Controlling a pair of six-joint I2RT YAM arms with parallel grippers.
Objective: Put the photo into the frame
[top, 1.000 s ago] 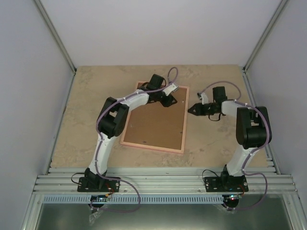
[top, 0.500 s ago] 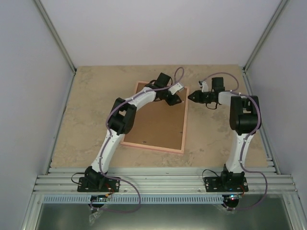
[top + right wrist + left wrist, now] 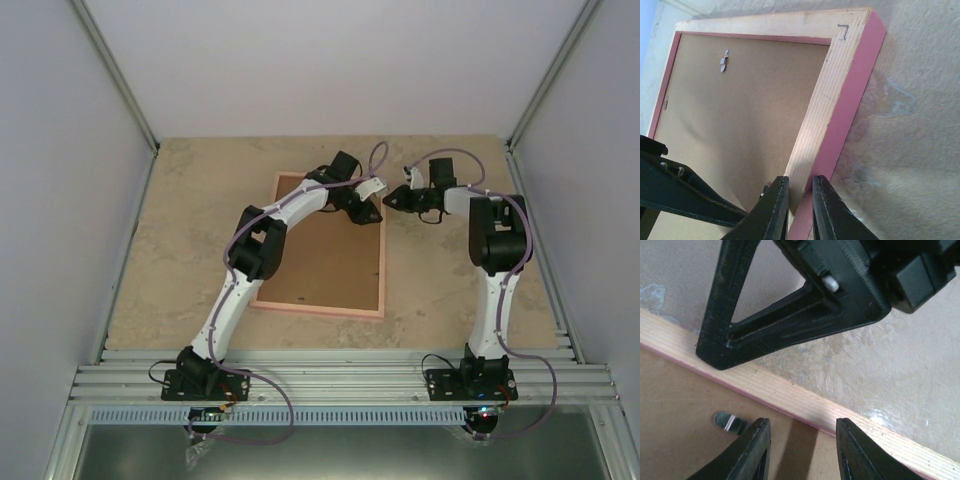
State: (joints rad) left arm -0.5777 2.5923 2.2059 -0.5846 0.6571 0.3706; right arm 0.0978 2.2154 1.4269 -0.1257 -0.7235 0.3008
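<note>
Beige mottled worktop (image 3: 180,220) carries the frame (image 3: 315,308), which lies face-down near the middle with its brown backing board (image 3: 330,260) upward. My right hand (image 3: 799,192) has its fingers nearly together, pinching the frame's right rail close to the far corner, one finger on the bare wood and one on the pink outer edge. My left hand (image 3: 802,440) hovers just beside it, parted partway and holding nothing, above the board near a metal clip (image 3: 727,421).

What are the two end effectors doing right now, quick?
Left end effector: open, holding nothing.
Right end effector: nearly closed at the frame edge; grip cannot be told.
</note>
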